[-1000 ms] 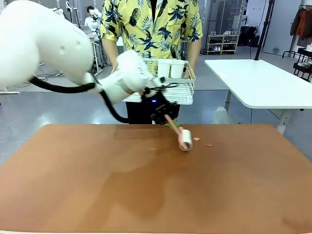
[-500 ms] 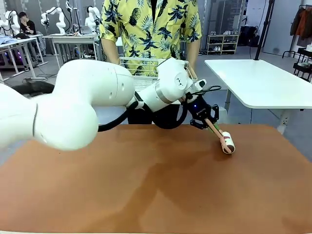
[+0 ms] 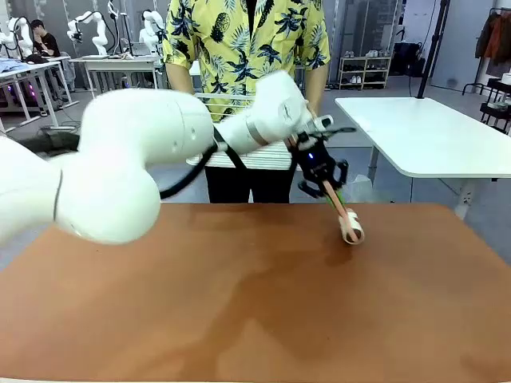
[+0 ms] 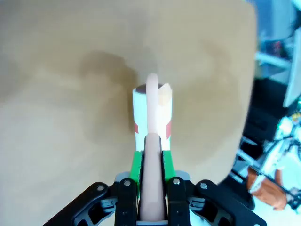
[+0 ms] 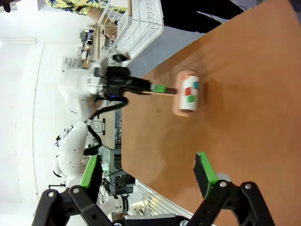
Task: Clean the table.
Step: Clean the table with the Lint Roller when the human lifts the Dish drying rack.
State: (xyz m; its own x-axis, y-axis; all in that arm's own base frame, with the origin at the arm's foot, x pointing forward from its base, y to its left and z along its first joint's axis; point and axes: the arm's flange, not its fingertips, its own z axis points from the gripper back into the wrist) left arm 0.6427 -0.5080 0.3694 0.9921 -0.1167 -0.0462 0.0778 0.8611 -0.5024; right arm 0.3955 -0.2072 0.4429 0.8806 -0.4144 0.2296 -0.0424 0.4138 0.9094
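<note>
My left gripper is shut on the pink handle of a white lint roller. The roller's head is just above the reddish-brown table, far right of its middle. In the left wrist view the green pads clamp the handle, and the roller, with red bits stuck to it, is just above the table straight ahead. My right gripper hangs open above the table. From there the roller shows red and green scraps on its roll, with the left gripper behind it.
A person in a yellow patterned shirt stands at the far edge, behind a white wire dish rack. A white-topped table stands at the back right, beyond the table's edge.
The left arm swept the roller right along the far part of the table, then slightly back left. The two small scraps seen by the roller a second ago are gone from the tabletop.
</note>
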